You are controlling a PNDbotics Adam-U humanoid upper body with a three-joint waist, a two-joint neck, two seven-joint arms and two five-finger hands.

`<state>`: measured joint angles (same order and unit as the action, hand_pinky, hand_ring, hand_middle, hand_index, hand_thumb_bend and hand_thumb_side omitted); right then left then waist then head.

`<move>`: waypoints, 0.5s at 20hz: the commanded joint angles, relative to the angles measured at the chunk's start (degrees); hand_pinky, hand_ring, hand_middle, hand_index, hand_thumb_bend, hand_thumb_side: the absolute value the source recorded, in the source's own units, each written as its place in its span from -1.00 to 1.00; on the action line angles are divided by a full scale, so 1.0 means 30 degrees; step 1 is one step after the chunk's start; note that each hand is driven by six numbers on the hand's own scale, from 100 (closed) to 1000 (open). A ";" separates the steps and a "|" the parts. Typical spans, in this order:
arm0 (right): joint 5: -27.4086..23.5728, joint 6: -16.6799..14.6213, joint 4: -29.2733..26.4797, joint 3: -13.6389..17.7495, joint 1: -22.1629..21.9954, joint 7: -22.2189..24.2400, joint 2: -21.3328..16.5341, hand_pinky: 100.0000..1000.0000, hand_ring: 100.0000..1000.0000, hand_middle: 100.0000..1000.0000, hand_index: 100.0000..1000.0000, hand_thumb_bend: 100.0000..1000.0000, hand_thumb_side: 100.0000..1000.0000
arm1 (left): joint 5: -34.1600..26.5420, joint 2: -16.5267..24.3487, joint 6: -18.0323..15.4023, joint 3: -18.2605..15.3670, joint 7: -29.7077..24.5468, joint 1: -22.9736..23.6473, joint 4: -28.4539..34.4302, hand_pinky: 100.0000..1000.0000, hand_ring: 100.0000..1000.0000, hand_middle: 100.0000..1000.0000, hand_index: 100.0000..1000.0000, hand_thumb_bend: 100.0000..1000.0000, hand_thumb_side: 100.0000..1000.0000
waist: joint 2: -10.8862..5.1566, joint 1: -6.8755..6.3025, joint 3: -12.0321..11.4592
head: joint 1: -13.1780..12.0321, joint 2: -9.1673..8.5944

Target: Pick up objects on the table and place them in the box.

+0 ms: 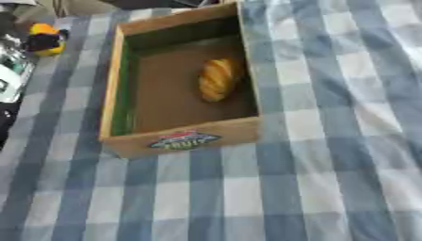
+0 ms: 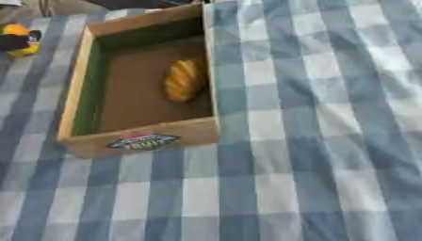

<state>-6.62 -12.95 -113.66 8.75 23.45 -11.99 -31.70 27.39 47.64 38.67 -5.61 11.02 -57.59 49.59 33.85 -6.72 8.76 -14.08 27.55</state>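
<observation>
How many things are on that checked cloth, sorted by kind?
Box: 1
Bread loaf, inside the box: 1
Yellow and orange thing, at the far left: 1
Total: 3

An open wooden box [image 1: 184,141] sits on the checked cloth, its long side running away from the camera and a colourful label on its near wall. Inside, a golden ridged bread loaf [image 1: 217,79] lies on the brown floor against the right wall, toward the far half. A yellow and orange thing [image 1: 45,38] lies well left of the box's far corner.
</observation>
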 commanded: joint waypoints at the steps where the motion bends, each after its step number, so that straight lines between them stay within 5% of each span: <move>1: -0.0007 -0.0004 -0.0309 0.0074 0.0207 0.0085 -0.0512 0.57 0.69 0.18 0.59 -0.96 -0.12 | -0.0456 0.1048 0.0245 -0.0313 0.0403 -0.0130 -0.0217 0.65 0.67 0.49 0.76 0.03 -0.18 | -0.0374 0.0021 0.0051 | -0.0161 -0.0438; 5: -0.0050 0.0033 -0.0309 0.0044 0.0246 0.0135 -0.0430 0.57 0.69 0.18 0.59 -0.96 -0.12 | -0.0748 0.0948 0.0212 -0.0158 0.0288 -0.0119 -0.0484 0.58 0.57 0.34 0.68 -0.05 -0.19 | -0.0169 -0.0031 0.0152 | -0.0195 -0.0490; 9: -0.0118 0.0113 -0.0309 -0.0009 0.0315 0.0228 -0.0333 0.57 0.69 0.18 0.59 -0.96 -0.11 | -0.0961 0.0787 -0.0078 -0.0141 0.0595 -0.0191 -0.0380 0.51 0.40 0.14 0.49 -0.37 -0.34 | -0.0095 -0.0127 0.0311 | -0.0262 -0.0494; 10: -0.0126 0.0132 -0.0309 -0.0008 0.0311 0.0237 -0.0317 0.58 0.69 0.18 0.59 -0.96 -0.11 | -0.1070 0.0746 -0.0206 -0.0131 0.0694 -0.0195 -0.0342 0.49 0.35 0.10 0.42 -0.55 -0.51 | -0.0092 -0.0146 0.0334 | -0.0271 -0.0501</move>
<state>-6.70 -12.49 -113.66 8.42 23.92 -11.50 -31.64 24.46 47.81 38.44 -5.84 12.65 -57.47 47.99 34.96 -7.37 9.81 -14.63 26.85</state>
